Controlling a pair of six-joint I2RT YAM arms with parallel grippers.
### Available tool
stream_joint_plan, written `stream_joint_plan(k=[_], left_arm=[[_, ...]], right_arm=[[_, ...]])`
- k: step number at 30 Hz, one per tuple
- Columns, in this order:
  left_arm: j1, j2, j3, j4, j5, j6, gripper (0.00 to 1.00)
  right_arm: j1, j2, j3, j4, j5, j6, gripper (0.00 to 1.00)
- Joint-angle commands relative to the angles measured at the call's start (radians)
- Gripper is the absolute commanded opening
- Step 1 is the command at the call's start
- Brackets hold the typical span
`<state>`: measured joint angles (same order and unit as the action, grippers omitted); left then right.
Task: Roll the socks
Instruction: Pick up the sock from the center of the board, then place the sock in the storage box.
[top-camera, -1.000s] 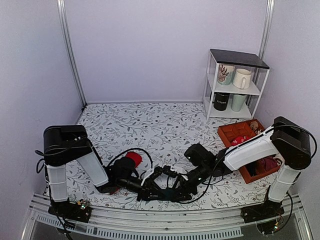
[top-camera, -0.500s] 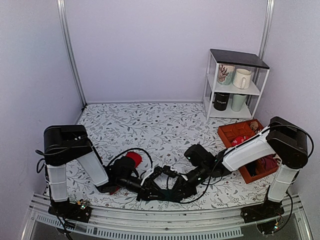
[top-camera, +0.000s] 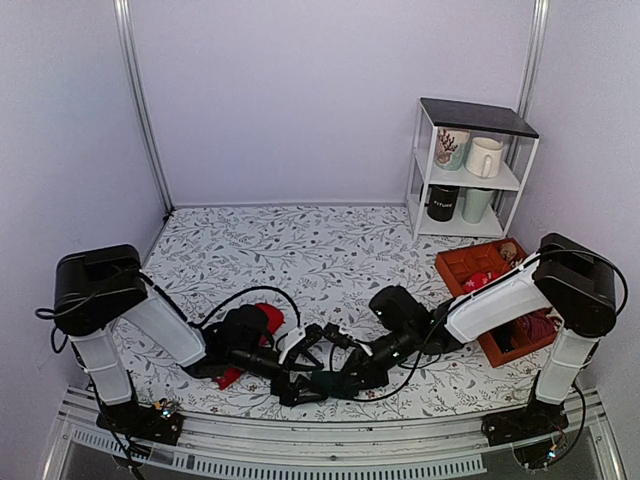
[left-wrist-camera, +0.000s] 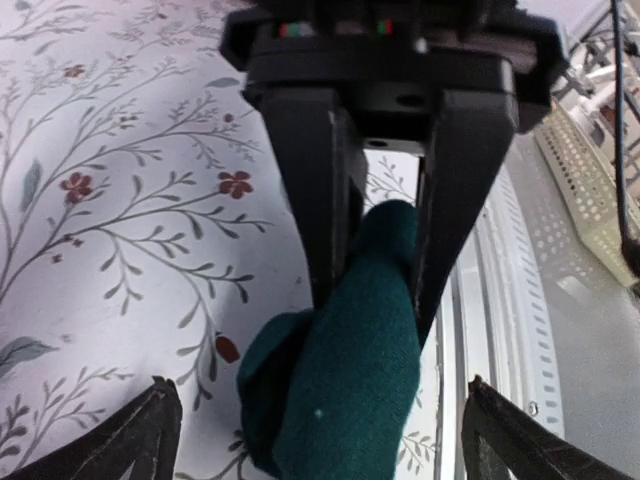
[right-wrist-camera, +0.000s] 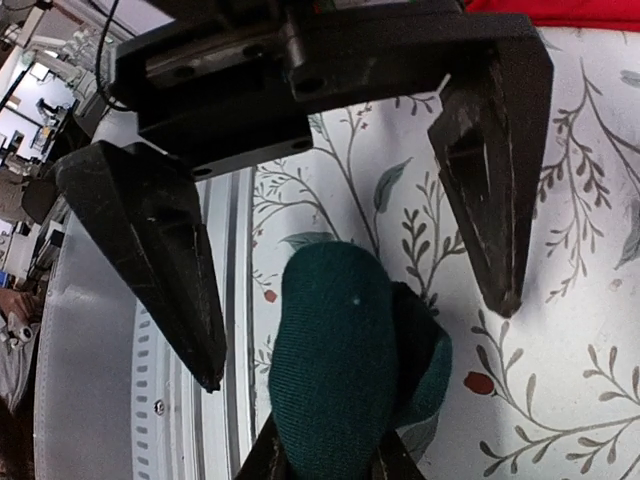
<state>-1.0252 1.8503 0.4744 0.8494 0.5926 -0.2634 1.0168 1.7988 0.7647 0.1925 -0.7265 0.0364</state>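
Observation:
The dark teal sock (left-wrist-camera: 350, 380) lies bunched on the floral table near its front edge, one end lifted. My right gripper (right-wrist-camera: 330, 462) is shut on that end, and the left wrist view shows its black fingers (left-wrist-camera: 325, 220) clamping the fabric. My left gripper (left-wrist-camera: 320, 400) stands wide open around the sock's other end, its fingers (right-wrist-camera: 150, 250) apart from the cloth. From above, both grippers meet at the front centre, left gripper (top-camera: 300, 362) facing right gripper (top-camera: 347, 366). The red sock (top-camera: 267, 318) lies behind the left arm, partly covered by it and a cable.
The metal front rail (top-camera: 300, 440) runs just beside the teal sock. An orange bin (top-camera: 462, 262) with small items sits at the right under the right arm. A white shelf (top-camera: 470, 170) with mugs stands at the back right. A black cable (top-camera: 250, 295) loops over the red sock.
My left gripper has let go of the teal sock and opened wide, and its arm has swung left. My right gripper has closed onto the sock.

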Motion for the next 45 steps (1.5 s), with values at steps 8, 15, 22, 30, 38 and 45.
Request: stream_joint_plan(k=[8, 15, 22, 30, 38, 45], left_arm=[[0.023, -0.155, 0.019, -0.521, -0.277, 0.118, 0.99], [0.038, -0.307, -0.012, -0.528, -0.4, 0.116, 0.99], [0.07, -0.479, -0.017, -0.526, -0.531, 0.162, 1.0], [0.122, -0.521, 0.008, -0.488, -0.406, 0.179, 0.99], [0.123, -0.524, 0.018, -0.459, -0.398, 0.204, 1.0], [0.123, -0.534, 0.025, -0.438, -0.377, 0.211, 0.99]], right_arm=[[-0.089, -0.212, -0.071, -0.133, 0.206, 0.181, 0.0], [-0.248, -0.478, -0.073, -0.321, 0.374, 0.192, 0.0], [-0.532, -0.637, -0.031, -0.438, 0.468, 0.189, 0.0], [-0.701, -0.538, 0.055, -0.432, 0.551, 0.166, 0.0], [-0.819, -0.401, 0.24, -0.514, 0.42, -0.115, 0.0], [-0.848, -0.303, 0.26, -0.463, 0.557, -0.408, 0.0]])
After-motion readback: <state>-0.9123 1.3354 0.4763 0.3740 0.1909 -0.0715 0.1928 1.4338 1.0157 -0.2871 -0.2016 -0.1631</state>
